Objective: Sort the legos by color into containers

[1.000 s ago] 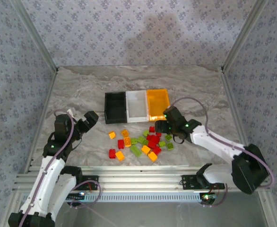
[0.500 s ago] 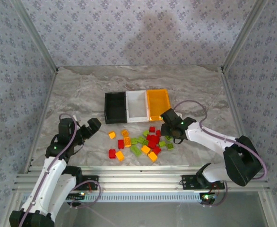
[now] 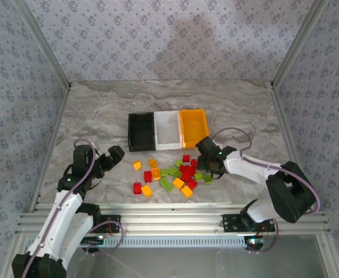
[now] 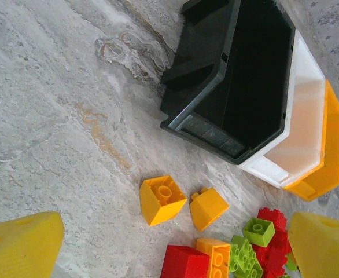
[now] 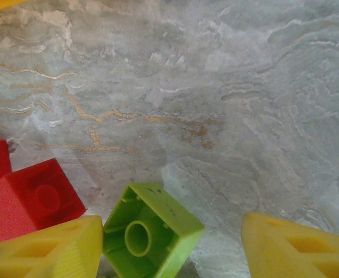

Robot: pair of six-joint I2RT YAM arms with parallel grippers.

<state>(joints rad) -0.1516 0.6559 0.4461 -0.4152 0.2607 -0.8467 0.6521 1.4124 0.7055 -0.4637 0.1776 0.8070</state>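
From above, a marble table (image 3: 100,110) between papered walls; toward its back, three containers in a touching row, black bin (image 3: 141,131) at the left, white bin (image 3: 167,130) in the middle, orange bin (image 3: 193,127) at the right. In front of them, loose on the marble, the legos (image 3: 175,174) in a scattered heap of red, orange-yellow and lime green. Left of the heap and apart from it, the left gripper (image 3: 114,155) raised over bare marble; at the heap's right edge, just in front of the orange bin, the right gripper (image 3: 204,162), its jaws too small from up there to judge. Closer, from the left wrist: yellow fingers (image 4: 19,249) spread to the two bottom corners, released, holding nothing; ahead, the black bin's near wall, and a pair of orange-yellow bricks (image 4: 162,198) lying tipped, just apart from each other, before the red and green ones. Plain from the right wrist: a lime green brick (image 5: 149,231) lying hollow side up between parted fingers (image 5: 48,249), the one beside a red brick (image 5: 33,200) touching the green, the other clear of it; not clenched, nothing lifted.
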